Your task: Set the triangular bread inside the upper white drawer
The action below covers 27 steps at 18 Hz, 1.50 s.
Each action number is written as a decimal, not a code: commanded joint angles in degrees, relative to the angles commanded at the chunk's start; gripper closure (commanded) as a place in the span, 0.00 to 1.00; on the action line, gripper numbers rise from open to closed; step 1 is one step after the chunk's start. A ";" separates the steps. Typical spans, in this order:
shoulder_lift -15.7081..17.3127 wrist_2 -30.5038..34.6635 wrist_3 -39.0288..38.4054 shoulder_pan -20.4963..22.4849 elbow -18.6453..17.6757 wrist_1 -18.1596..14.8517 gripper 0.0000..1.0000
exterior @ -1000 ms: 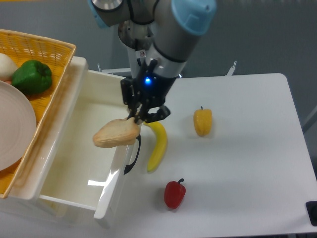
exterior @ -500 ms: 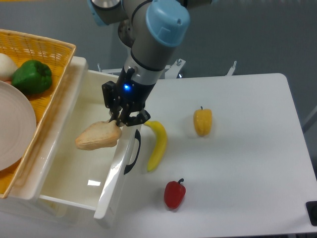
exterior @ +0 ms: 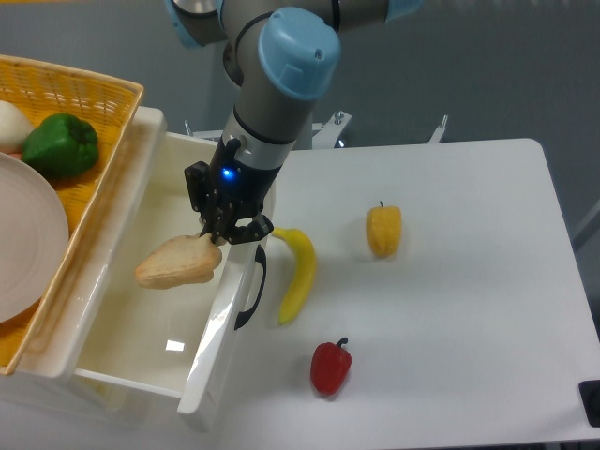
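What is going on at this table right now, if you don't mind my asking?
The arm's end effector is shut on one corner of the triangular bread, holding it above the inside of the open upper white drawer. The bread has not been let go. A banana, a yellow pepper and a red pepper lie on the table beside it.

A banana (exterior: 298,277), a yellow pepper (exterior: 383,230) and a red pepper (exterior: 330,367) lie apart on the white table (exterior: 450,309). At far left a wicker basket (exterior: 89,103) holds a green pepper (exterior: 60,145), a plate (exterior: 28,248) and a whitish round thing (exterior: 11,123).
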 joint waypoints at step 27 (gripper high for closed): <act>-0.09 -0.35 -7.38 5.18 2.54 10.20 0.43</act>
